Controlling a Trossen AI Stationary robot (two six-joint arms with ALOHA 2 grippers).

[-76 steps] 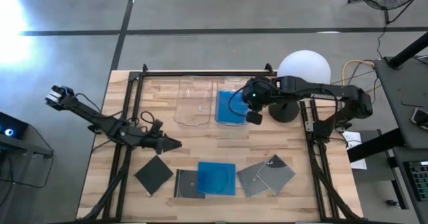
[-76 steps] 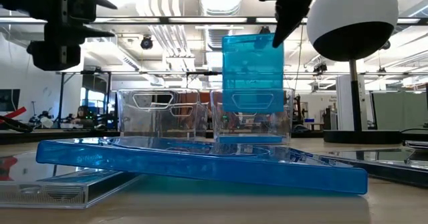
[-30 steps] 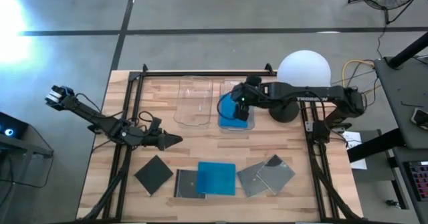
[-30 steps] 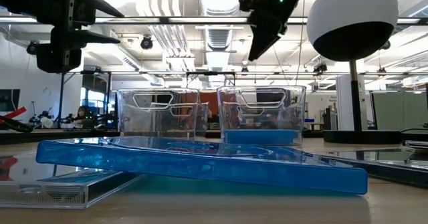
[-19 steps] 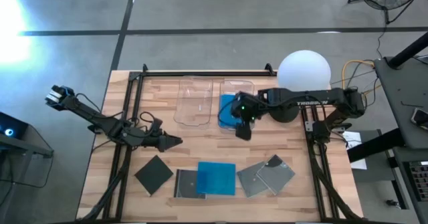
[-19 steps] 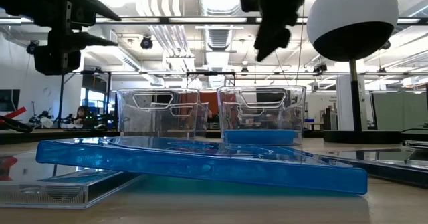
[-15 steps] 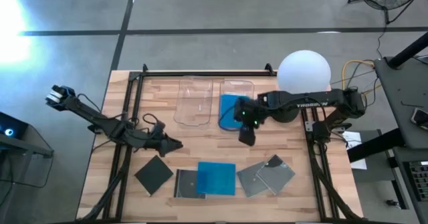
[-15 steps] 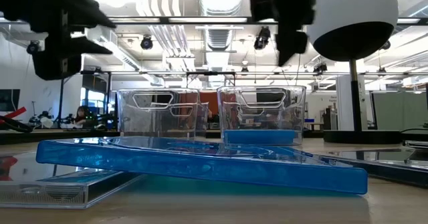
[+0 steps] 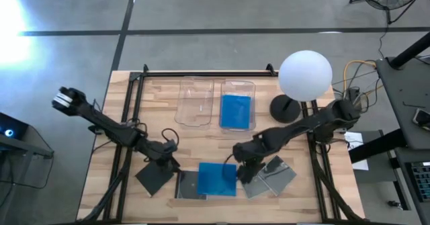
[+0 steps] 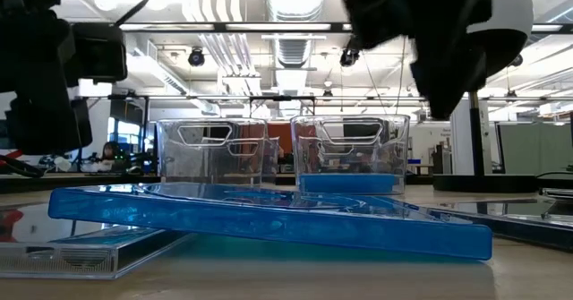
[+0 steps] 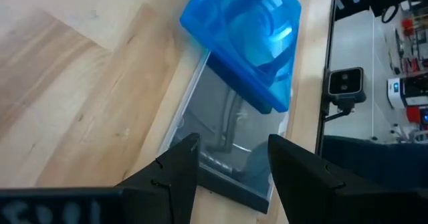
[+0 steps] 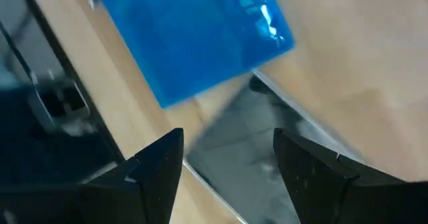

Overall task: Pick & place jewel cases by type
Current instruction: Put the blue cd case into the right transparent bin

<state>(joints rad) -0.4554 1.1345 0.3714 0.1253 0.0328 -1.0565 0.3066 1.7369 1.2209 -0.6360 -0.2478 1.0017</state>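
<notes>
A blue jewel case (image 9: 218, 178) lies near the table's front, tilted, its left part resting on a dark case (image 9: 185, 184). Another dark case (image 9: 156, 176) lies to the left, and two overlapping grey cases (image 9: 269, 175) lie to the right. One blue case (image 9: 236, 111) lies flat in the right clear bin. My left gripper (image 9: 173, 163) is open, low beside the half-covered dark case (image 11: 227, 140) and the blue case (image 11: 247, 43). My right gripper (image 9: 240, 169) is open above the gap between the blue case (image 12: 194, 37) and a grey case (image 12: 247, 140).
Two clear bins stand at the far middle: the left one (image 9: 196, 103) holds nothing, the right one (image 9: 250, 91) holds the blue case. A lamp with a white globe (image 9: 305, 74) stands at the far right. Dark frame rails (image 9: 127, 117) run along both table sides.
My right gripper has left the space over the right bin and has gone toward the table's near edge and down, to the blue case at the front. My left gripper has gone toward the near edge, down to the half-covered dark case.
</notes>
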